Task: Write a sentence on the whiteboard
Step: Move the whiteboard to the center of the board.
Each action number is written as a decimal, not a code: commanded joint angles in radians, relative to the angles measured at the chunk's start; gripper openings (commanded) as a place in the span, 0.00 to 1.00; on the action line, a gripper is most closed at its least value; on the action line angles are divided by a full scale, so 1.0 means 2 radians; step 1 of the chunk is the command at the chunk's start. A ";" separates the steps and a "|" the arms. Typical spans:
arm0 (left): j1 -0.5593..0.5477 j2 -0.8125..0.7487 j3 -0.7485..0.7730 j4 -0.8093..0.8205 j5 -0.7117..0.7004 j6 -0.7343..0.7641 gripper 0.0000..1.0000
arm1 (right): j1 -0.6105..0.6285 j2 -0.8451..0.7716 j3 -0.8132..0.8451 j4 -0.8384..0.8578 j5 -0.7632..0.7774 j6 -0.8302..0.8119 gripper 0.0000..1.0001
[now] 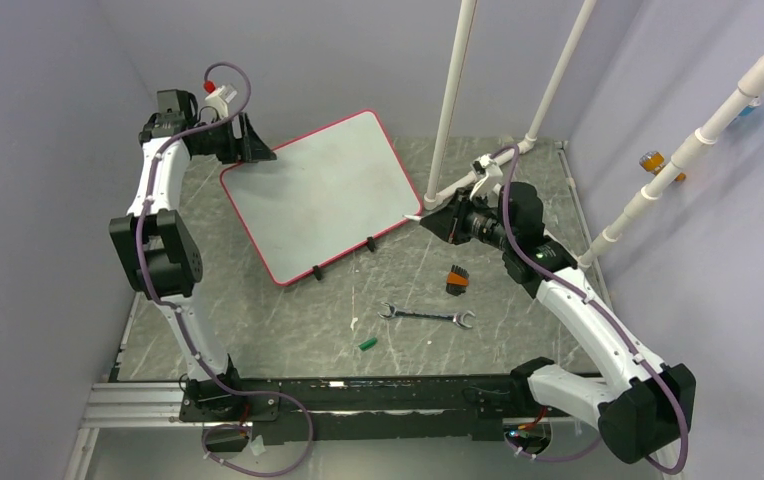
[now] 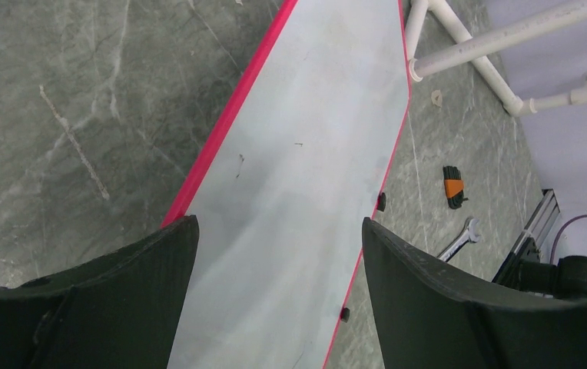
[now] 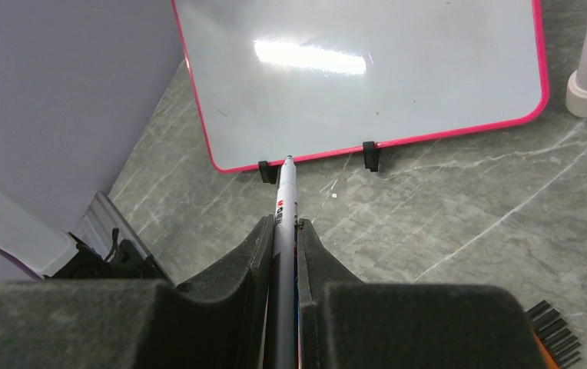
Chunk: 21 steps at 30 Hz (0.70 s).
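The whiteboard (image 1: 323,190), white with a thin red rim and black clips on its near edge, lies tilted on the table. No sentence shows on it, only faint smudges (image 2: 238,165). My left gripper (image 1: 248,148) hovers over the board's far left corner, open, and the whiteboard (image 2: 306,154) runs beneath the wide gap between its fingers (image 2: 121,300). My right gripper (image 1: 438,220) is shut on a marker (image 3: 286,192) with a grey-white barrel. Its tip points at the whiteboard (image 3: 367,84), at the near rim close to a clip (image 3: 266,171), and at the board's right corner in the top view.
A wrench (image 1: 428,316), an orange-and-black tool (image 1: 457,279) and a small green cap (image 1: 367,343) lie on the marble-patterned table in front of the board. White pipes (image 1: 453,100) rise just right of the board. Walls close in on the left, back and right.
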 commanded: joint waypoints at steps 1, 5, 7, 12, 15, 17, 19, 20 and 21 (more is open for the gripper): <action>-0.007 0.015 0.028 -0.010 0.031 0.035 0.82 | 0.000 0.000 0.018 0.030 -0.014 -0.009 0.00; -0.013 0.018 0.032 -0.016 0.044 0.048 0.81 | 0.000 0.001 0.017 0.030 -0.020 -0.010 0.00; -0.014 0.019 0.034 -0.016 0.046 0.049 0.80 | 0.000 0.000 0.016 0.031 -0.019 -0.010 0.00; -0.014 0.015 0.048 -0.014 0.032 0.047 0.80 | 0.000 -0.002 0.014 0.032 -0.025 -0.007 0.00; -0.011 0.008 0.052 -0.003 0.018 0.040 0.81 | 0.001 -0.002 0.013 0.033 -0.028 -0.005 0.00; -0.009 0.001 0.048 0.018 0.016 0.028 0.83 | 0.001 -0.002 0.011 0.038 -0.031 -0.002 0.00; -0.008 -0.006 0.047 0.043 0.017 0.012 0.84 | 0.001 0.002 0.012 0.040 -0.035 0.000 0.00; -0.008 -0.007 0.054 0.049 0.018 0.006 0.85 | 0.001 0.005 0.014 0.041 -0.037 0.002 0.00; -0.008 -0.004 0.063 0.052 0.019 0.000 0.85 | 0.002 0.007 0.015 0.040 -0.038 0.002 0.00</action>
